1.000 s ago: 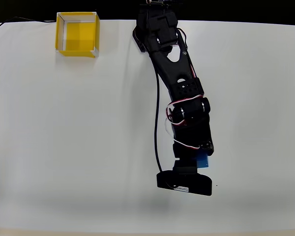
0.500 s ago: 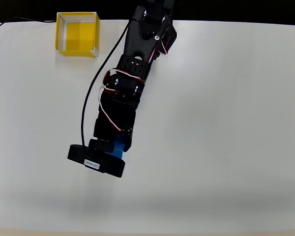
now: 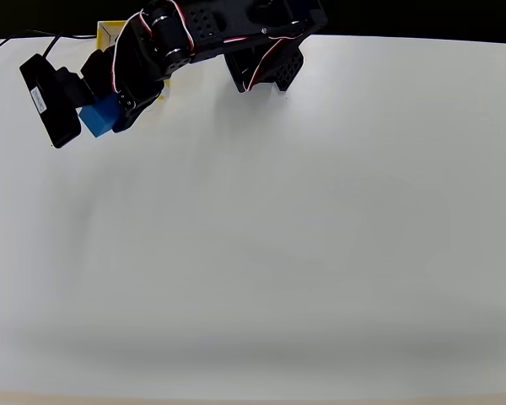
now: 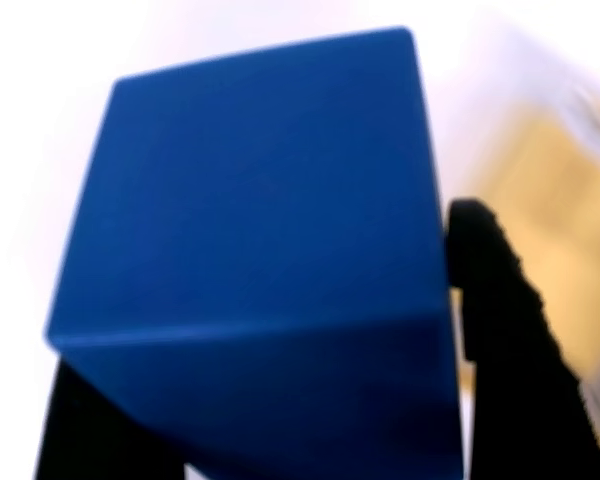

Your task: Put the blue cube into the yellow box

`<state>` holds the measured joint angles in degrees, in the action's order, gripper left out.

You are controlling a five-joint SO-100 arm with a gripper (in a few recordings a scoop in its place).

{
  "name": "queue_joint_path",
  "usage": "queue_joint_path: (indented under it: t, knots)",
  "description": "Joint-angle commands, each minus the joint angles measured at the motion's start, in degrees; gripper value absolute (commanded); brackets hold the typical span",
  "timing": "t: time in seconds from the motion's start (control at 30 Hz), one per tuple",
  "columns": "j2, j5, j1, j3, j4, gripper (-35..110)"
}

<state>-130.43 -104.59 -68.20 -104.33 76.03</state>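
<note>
In the overhead view the black arm reaches to the far left corner of the table. Its gripper (image 3: 99,118) is shut on the blue cube (image 3: 98,119), held just off the near left corner of the yellow box (image 3: 106,34), most of which the arm hides. The wrist view has the blue cube (image 4: 260,250) filling the middle, pressed between the black fingers (image 4: 500,330). A blurred patch of the yellow box (image 4: 550,210) lies to its right.
The white table (image 3: 278,236) stretches wide and bare below and right of the arm. Its far edge meets a black background at the top. A black cable (image 3: 34,35) runs along the top left edge.
The arm has swung from the lower middle of the table up to the far left corner, carrying the blue cube, and now covers most of the yellow box.
</note>
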Motion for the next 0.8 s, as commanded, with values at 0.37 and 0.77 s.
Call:
queue_joint_path:
  t: [0.37, 0.77]
  knots:
    - [-6.94, -1.23, -20.57, -13.54, -0.53, 9]
    - [-5.45, -1.58, -23.47, -26.81, -11.78, 9]
